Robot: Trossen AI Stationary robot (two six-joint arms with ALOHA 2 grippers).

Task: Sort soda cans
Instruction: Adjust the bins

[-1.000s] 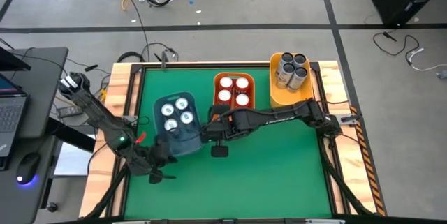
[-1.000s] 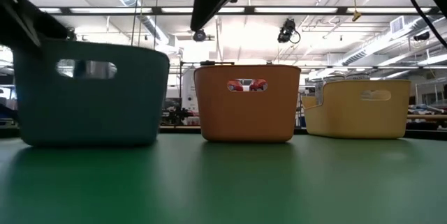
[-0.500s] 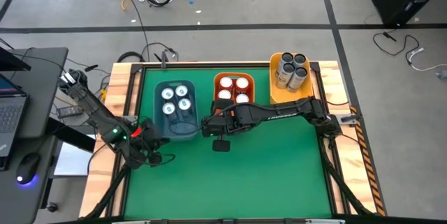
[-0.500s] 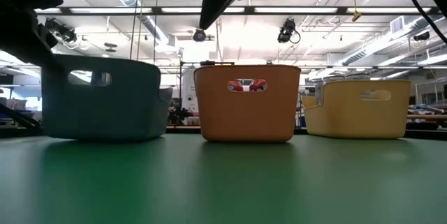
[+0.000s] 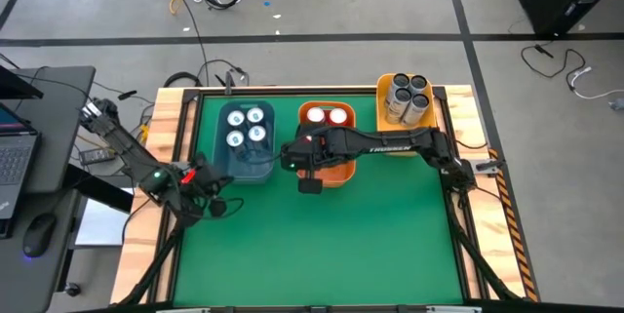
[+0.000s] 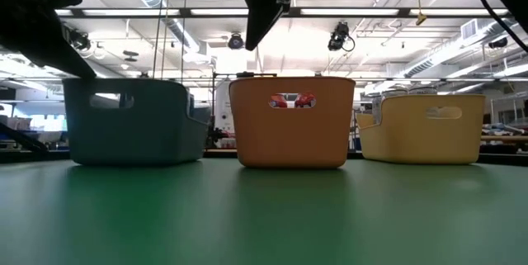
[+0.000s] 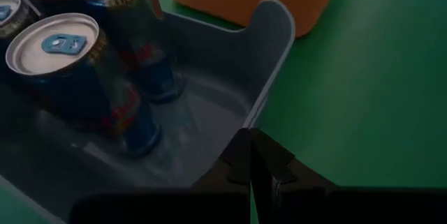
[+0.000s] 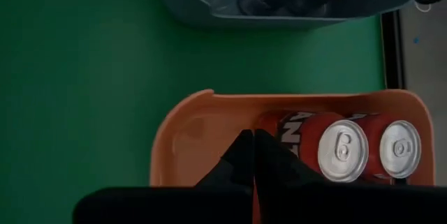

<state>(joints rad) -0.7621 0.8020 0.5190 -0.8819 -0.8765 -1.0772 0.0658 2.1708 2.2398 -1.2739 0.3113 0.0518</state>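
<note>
On the green tabletop (image 5: 322, 245), smooth plastic bins hold shiny cylindrical soda cans (image 5: 245, 126); clenched left end effector (image 5: 222, 181) is at the blue bin's (image 5: 252, 169) rim, clenched right end effector (image 5: 292, 157) above the orange bin.

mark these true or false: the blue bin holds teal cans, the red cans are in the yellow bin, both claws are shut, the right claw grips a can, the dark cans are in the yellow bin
1. The blue bin holds the teal cans. True.
2. The red cans are in the yellow bin. False: they stand in the orange bin.
3. Both claws are shut. True: the left claw sits at the blue bin's near wall, the right claw above the orange bin.
4. The right claw grips a can. False: it holds no can.
5. The dark cans are in the yellow bin. True.
</note>
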